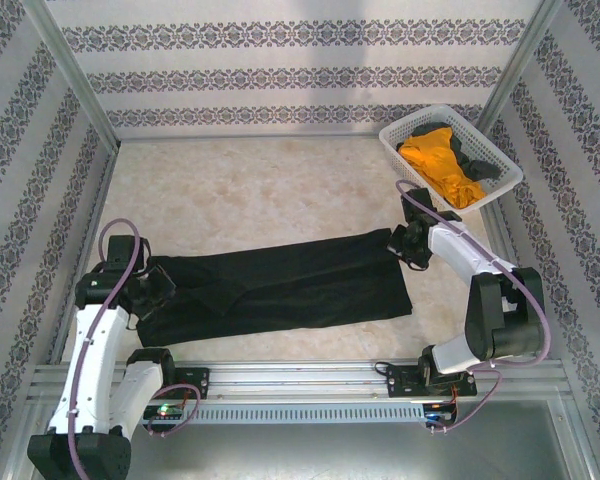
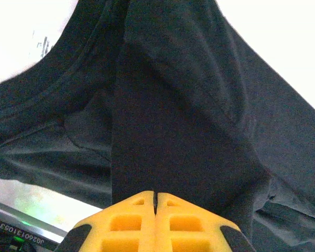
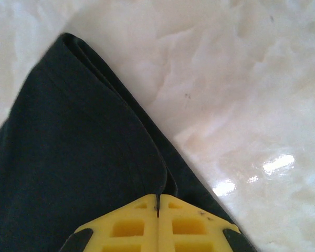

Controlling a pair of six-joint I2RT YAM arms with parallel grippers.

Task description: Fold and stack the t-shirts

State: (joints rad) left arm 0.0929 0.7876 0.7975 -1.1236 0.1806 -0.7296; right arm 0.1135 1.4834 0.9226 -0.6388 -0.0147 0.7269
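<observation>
Large plain black t-shirt (image 1: pixel 280 285) of soft cloth lay stretched out lengthwise in a long band across the near part of the pale marbled surface (image 1: pixel 260 190), already narrowed by a fold. We saw the left hand (image 1: pixel 152 285) at the band's left end, its yellow fingers (image 2: pixel 131 220) pressed together and pinching a ridge of black cloth that rose taut to them. The right hand (image 1: pixel 407 246) sat at the right end, fingers (image 3: pixel 184 223) also pressed together, with the folded edge running straight into the seam between them, so we judged it pinching the black t-shirt too.

We read the step as the end-to-end fold. To do it well, both pinches needed to hold all layers, lift level, keep the band lightly taut so the layers didn't slide, and bring one end over the other with the edges matched.

For room, we noted the near long edge lay just beside the metal rail (image 1: pixel 300 375), so no slack that way. The far side was open surface up to the back wall. The white plastic lattice basket (image 1: pixel 405 150) sat in the far right corner holding an orange-yellow t-shirt (image 1: pixel 440 165) and a dark t-shirt (image 1: pixel 483 165), near the right hand's side, so we judged the swing better kept left of it.
</observation>
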